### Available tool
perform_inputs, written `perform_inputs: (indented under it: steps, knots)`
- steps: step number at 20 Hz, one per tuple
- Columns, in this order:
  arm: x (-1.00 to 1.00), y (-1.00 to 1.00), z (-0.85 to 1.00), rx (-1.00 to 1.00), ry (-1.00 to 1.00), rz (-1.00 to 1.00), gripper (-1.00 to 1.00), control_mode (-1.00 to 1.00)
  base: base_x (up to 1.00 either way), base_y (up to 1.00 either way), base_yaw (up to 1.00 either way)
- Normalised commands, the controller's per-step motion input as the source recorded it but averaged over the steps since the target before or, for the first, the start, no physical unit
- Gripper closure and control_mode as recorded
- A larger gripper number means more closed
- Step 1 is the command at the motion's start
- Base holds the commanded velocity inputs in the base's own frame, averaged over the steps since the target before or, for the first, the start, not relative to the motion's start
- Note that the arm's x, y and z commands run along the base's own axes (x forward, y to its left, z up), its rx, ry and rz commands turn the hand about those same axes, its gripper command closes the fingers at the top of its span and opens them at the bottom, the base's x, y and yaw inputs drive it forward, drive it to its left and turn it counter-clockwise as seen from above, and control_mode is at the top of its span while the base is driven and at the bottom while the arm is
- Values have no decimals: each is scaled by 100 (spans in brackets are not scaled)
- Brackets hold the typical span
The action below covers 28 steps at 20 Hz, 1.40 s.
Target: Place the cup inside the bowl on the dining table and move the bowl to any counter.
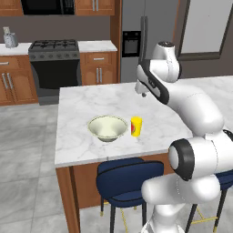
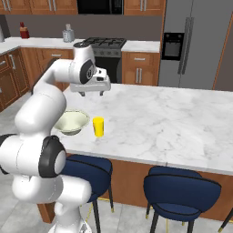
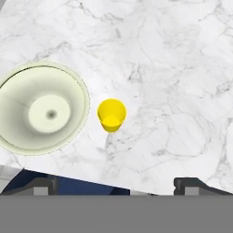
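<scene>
The small yellow cup (image 1: 136, 126) (image 2: 98, 126) (image 3: 112, 114) stands upright on the marble dining table (image 1: 91, 102) (image 2: 173, 118) (image 3: 173, 68). Just left of it, a small gap apart, sits the wide pale cream-green bowl (image 1: 108, 128) (image 2: 73, 122) (image 3: 43, 113), with nothing in it. A red mark shows on the cup's side in the left base view. My gripper (image 2: 93, 93) (image 3: 116, 185) hangs high above the table, on the near side of the cup and bowl, and points straight down. It is open, its fingertips (image 3: 43, 184) far apart, with nothing between them.
Dark blue stools (image 1: 127, 179) (image 2: 179, 191) stand at the table's near edge. Behind the table run a wall counter (image 1: 95, 45) (image 2: 141, 45) over brown cabinets, a stove (image 1: 54, 63) and a grey fridge (image 2: 191, 41). The marble right of the cup is bare.
</scene>
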Motion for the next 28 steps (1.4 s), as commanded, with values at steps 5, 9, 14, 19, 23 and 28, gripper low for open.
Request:
perform_inputs:
  steps: [5,9,14,19,23,28]
  knots:
    - [20,-1,0,0,0,1,-100,-100,0,0,0]
    - [16,-3,0,0,0,2,-100,-100,0,0,0]
    - [5,-7,0,0,0,1,-100,-100,0,0,0]
    - [0,-14,0,0,0,0,-100,-100,0,0,0]
    - [1,-12,-1,0,0,0,-100,-100,0,0,0]
    - [1,-4,-5,0,0,0,-100,-100,0,0,0]
